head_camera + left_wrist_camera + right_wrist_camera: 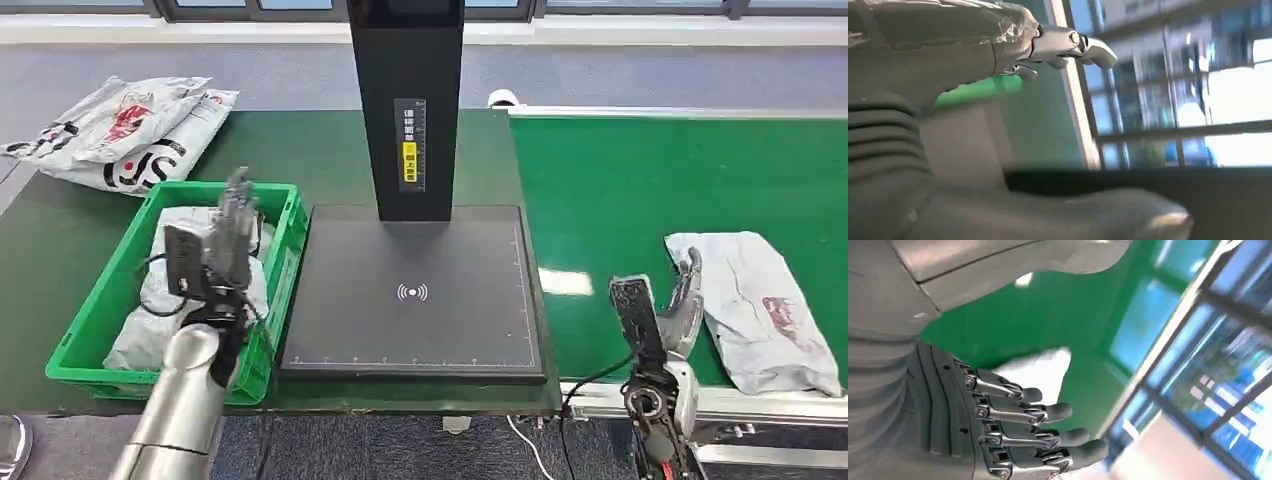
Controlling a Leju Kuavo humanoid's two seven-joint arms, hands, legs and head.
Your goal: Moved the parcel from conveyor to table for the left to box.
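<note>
Parcel [760, 305] hasn't left the green conveyor [640, 180] yet, right hand [683, 295] just beside it with fingers apart and empty (left hand [232, 232] hovers, also spread, over the green crate [110, 310]), so basically everything's left.

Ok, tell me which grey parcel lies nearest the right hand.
The grey parcel on the green conveyor, right beside the right hand. The others lie far off: one in the green crate, two stacked at the table's far left corner.
</note>
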